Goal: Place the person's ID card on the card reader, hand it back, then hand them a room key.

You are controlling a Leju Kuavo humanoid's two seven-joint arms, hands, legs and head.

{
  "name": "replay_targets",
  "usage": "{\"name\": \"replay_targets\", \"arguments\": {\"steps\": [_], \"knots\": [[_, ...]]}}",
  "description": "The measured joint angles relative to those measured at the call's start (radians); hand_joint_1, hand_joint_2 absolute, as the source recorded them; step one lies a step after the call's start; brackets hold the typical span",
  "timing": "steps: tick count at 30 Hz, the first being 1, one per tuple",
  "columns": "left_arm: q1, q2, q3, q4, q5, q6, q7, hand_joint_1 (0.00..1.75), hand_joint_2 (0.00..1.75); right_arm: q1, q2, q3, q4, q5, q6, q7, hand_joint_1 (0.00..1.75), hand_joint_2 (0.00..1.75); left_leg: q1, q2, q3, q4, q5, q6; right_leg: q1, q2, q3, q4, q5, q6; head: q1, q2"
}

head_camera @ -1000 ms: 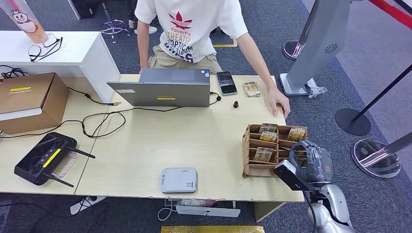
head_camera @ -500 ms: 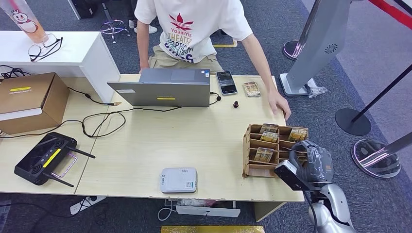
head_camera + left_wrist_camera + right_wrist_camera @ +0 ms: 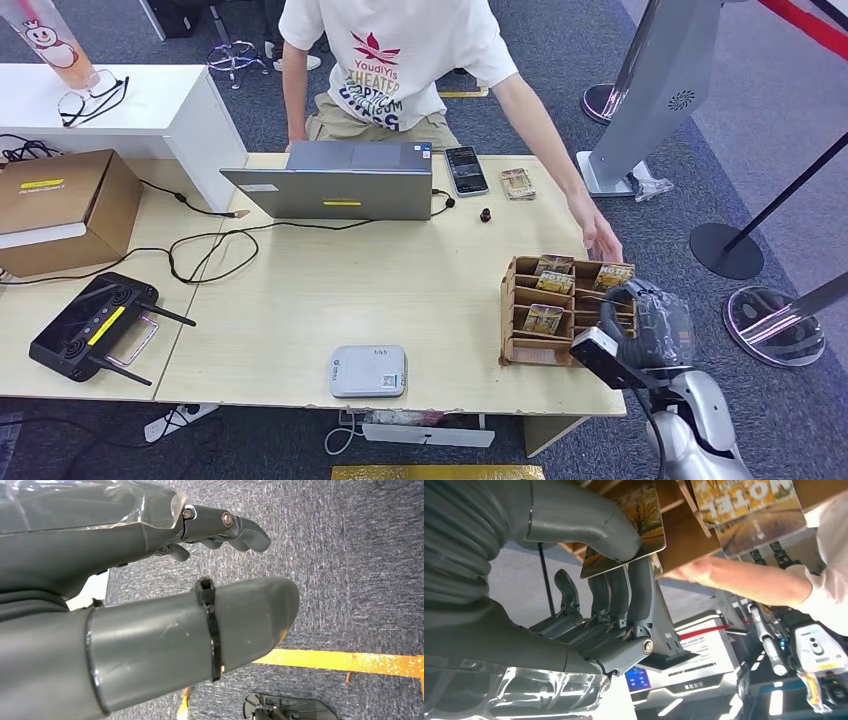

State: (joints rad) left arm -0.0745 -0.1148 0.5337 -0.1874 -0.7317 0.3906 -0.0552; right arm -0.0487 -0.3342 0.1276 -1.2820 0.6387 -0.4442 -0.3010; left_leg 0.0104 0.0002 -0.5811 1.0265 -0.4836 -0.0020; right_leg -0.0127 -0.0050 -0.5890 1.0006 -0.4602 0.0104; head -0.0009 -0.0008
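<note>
On the desk, head view: card rack (image 3: 540,310) at the right edge, several printed cards standing in its slots. Right hand (image 3: 648,325) at the rack's outer side, fingers above the slots. Person's hand (image 3: 603,243) just beyond the rack, reaching toward it. Card reader (image 3: 369,371) near the front edge, well apart from the rack, nothing on it. Laptop (image 3: 335,180), phone (image 3: 466,170) and a small card stack (image 3: 518,183) along the far edge; controller (image 3: 92,325) and cardboard box (image 3: 60,210) to the left.

Left wrist view: left hand (image 3: 200,560) hanging over carpet (image 3: 350,555), fingers apart, holding nothing.

Right wrist view: right hand pinching a key card (image 3: 629,527) (autumn-tree print) between thumb (image 3: 589,527) and fingers (image 3: 641,587), close above the rack; person's forearm (image 3: 744,580) beyond.
</note>
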Motion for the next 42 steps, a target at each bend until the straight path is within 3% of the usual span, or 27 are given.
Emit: {"name": "replay_targets", "arguments": {"steps": [21, 30, 42], "knots": [[-0.005, -0.003, 0.001, 0.000, 0.008, 0.000, -0.019, 0.00, 0.00, -0.038, -0.114, 0.016, -0.157, -0.035, 0.054, -0.005, 1.40, 1.75, 0.000, 0.000, 0.000, 0.000, 0.000, 0.000, 0.000, 0.000, 0.000, 0.000, 0.000, 0.000, 0.000, 0.000], [-0.016, -0.010, 0.001, 0.000, 0.009, 0.000, -0.019, 0.00, 0.00, -0.133, -0.144, 0.024, -0.187, -0.061, 0.085, -0.019, 1.44, 1.75, 0.000, 0.000, 0.000, 0.000, 0.000, 0.000, 0.000, 0.000, 0.000, 0.000, 0.000, 0.000, 0.000, 0.000], [-0.031, -0.016, 0.001, 0.000, -0.011, -0.010, -0.008, 0.00, 0.00, -0.333, -0.132, 0.085, -0.143, -0.074, 0.097, -0.039, 1.50, 1.75, 0.000, 0.000, 0.000, 0.000, 0.001, 0.000, 0.000, 0.000, 0.001, 0.000, 0.000, 0.000, 0.000, 0.000]]}}
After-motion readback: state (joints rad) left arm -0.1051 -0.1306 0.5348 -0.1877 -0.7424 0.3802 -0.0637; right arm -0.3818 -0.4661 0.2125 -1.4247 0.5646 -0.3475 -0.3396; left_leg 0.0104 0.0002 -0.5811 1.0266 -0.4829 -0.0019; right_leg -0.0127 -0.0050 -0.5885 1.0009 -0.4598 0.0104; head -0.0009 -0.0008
